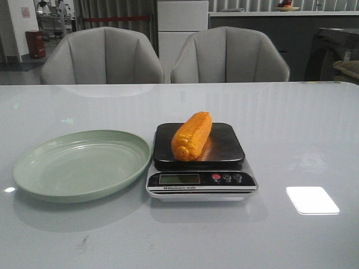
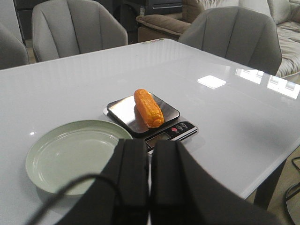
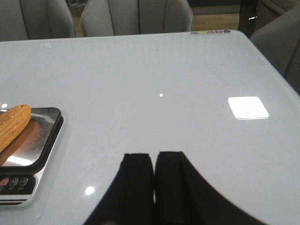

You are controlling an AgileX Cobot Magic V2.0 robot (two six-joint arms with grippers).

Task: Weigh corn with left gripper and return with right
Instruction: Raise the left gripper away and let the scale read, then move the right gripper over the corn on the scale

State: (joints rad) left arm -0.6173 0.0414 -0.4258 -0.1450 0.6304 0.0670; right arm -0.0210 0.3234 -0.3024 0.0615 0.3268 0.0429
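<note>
Front view: the corn (image 1: pixel 192 136) lies on the black platform of the scale (image 1: pixel 201 162), slanted, its blunt end toward the display (image 1: pixel 179 179) and its tapered end toward the far side. A green plate (image 1: pixel 78 163) sits just left of the scale, nearly touching it, and holds nothing. Two grey chairs (image 1: pixel 165 56) stand behind the white table (image 1: pixel 291 123), beyond the scale. No arm shows here.

Left wrist view: the left gripper (image 2: pixel 149 187) hangs above the table on the near side of the scale, over the plate's edge, its two black fingers pressed together with nothing between them. The corn rests on the scale past the fingertips, apart from them.

Right wrist view: the right gripper (image 3: pixel 153 180) sits over bare table to the right of the scale, well apart from it, fingers closed flat against each other and gripping nothing. Only the corn's end shows on the scale's platform
</note>
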